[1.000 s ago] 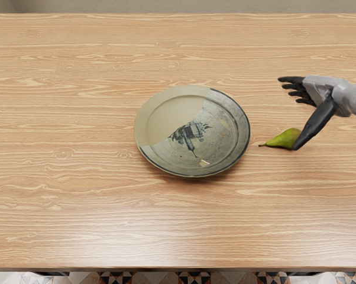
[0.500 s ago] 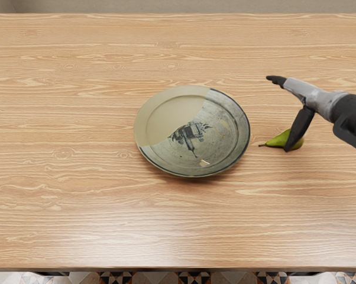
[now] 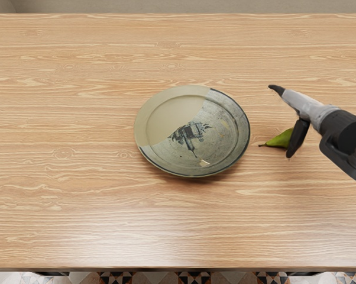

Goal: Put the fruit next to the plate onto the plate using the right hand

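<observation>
A green pear [image 3: 280, 140] lies on the wooden table just right of the plate [image 3: 166, 160], its stem pointing at the rim. The plate is round, glossy, grey and beige, and sits at the table's middle. My right hand [image 3: 290, 121] comes in from the right edge and hovers over the pear. Its fingers [image 3: 281, 93] stretch out flat toward the upper left, and the dark thumb [image 3: 297, 141] hangs down across the pear's right end, hiding that end. The hand is open and grips nothing. The left arm is out of view.
The wooden table [image 3: 77, 207] spreads wide around the plate. Its front edge runs along the bottom of the picture, with patterned floor tiles [image 3: 190, 277] below it.
My right hand has dropped lower and turned edge-on over the pear, its arm coming further in from the right. The pear and plate have not moved.
</observation>
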